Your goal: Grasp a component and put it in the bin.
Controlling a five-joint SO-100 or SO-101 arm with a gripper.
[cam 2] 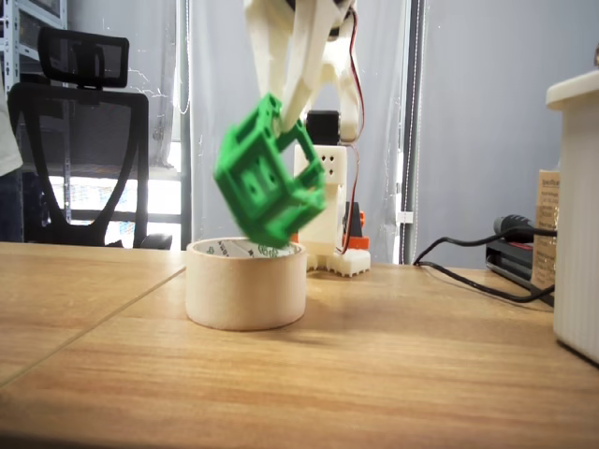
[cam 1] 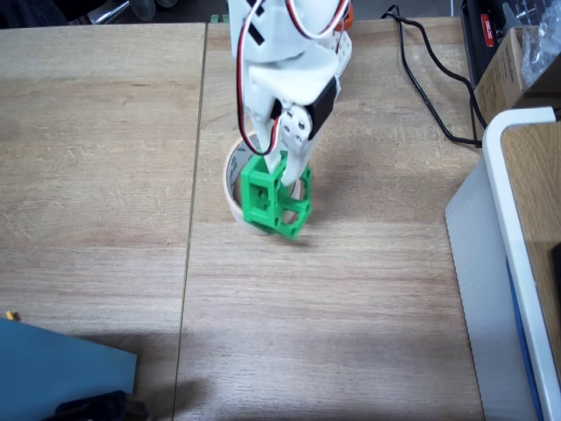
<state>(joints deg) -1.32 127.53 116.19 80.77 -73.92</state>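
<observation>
Component, bright green with open holes, hangs in the air tilted, clamped between the white fingers of the gripper just left of centre in a fixed view from above. In a fixed view from table height the same component sits in the upper middle of the frame, slightly blurred, with its lowest corner just over the top rim of the bin; whether it touches that rim I cannot tell. The gripper comes down from the top edge of that frame and pinches the component's upper part.

The bin is a cream ring of tape standing flat on the wooden table, centre-left and low in the side view. From above, only its left arc shows, the rest hidden under the component and the arm.

A black cable runs across the upper right of the top-down frame, and a large white-rimmed container fills the right edge. A blue sheet lies in the lower left corner. A black chair stands at the upper left of the side view.
</observation>
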